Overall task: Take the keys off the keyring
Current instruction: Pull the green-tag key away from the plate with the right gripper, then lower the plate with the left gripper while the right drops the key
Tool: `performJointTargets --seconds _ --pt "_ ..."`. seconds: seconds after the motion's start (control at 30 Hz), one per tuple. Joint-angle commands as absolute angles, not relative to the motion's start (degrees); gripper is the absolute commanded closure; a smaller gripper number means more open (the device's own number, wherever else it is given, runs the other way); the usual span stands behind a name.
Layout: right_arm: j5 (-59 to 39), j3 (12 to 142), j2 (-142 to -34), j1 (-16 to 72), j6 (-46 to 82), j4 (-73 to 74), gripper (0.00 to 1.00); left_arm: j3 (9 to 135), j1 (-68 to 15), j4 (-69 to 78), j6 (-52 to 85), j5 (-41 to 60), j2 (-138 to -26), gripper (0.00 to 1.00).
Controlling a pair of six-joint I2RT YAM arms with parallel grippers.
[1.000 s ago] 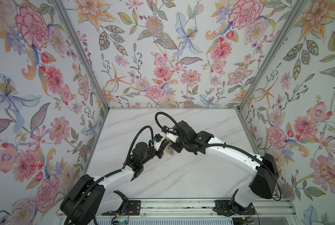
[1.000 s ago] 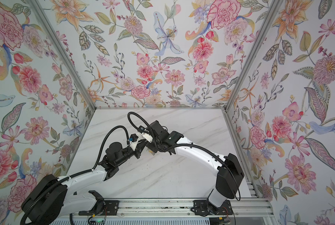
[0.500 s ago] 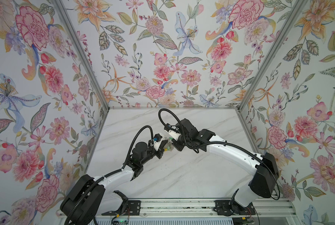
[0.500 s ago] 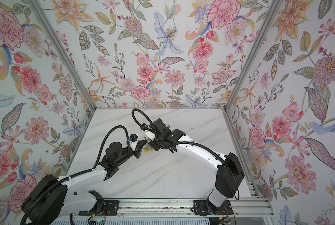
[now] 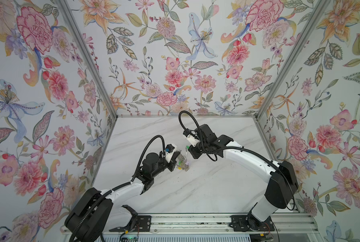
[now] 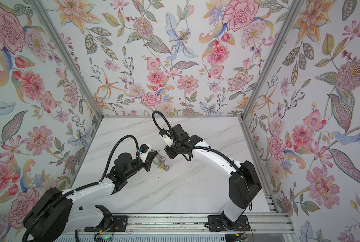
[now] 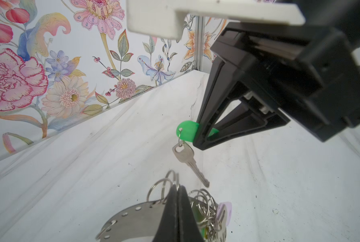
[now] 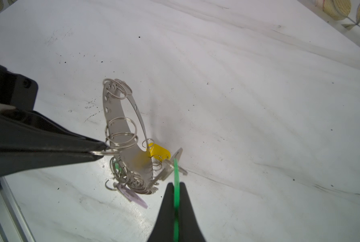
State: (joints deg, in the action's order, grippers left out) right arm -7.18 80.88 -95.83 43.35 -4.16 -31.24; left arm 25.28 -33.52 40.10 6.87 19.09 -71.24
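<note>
Withdrawn right jaws hold green-tagged key (image 7: 185, 155) clear of keyring (image 7: 137, 218).

Bright, even, diffuse light thruout; pale marble tabletop (image 5: 195, 188) near blown-out white, shadows soft & faint. Wrist views: wide-angle bend at edges, close black fingers (image 7: 170, 209) out of focus; keyring (image 8: 115, 113) sharp, soft shadow beside it.
</note>
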Motion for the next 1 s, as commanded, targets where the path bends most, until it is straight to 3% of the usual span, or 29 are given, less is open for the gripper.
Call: performJointTargets --seconds 0.0,0.23,0.57,0.73,0.9,0.97 --pt "-9.6 80.2 -97.1 43.6 -2.7 -31.6 0.99 25.1 -33.3 42.9 7.7 18.6 -69.4 1.0" --pt "-5.1 79.1 -97.5 40.1 -1.3 -31.7 0.99 24.8 -33.3 42.6 7.8 17.4 -69.2 1.0" --pt "0.1 73.6 -105.7 30.1 4.6 -32.6 0.98 24.8 -32.8 36.3 9.0 2.0 -70.3 1.0" --pt "1.3 69.0 -106.5 26.2 6.7 -30.4 0.96 23.2 -30.7 35.9 10.0 0.3 -70.8 1.0" --pt "1.0 66.0 -106.9 24.0 8.4 -28.5 0.9 20.9 -29.8 37.8 11.0 -1.3 -72.0 1.0" --pt "1.5 65.1 -106.4 23.6 8.8 -27.9 0.83 19.6 -29.6 38.4 12.3 -2.6 -72.5 1.0"
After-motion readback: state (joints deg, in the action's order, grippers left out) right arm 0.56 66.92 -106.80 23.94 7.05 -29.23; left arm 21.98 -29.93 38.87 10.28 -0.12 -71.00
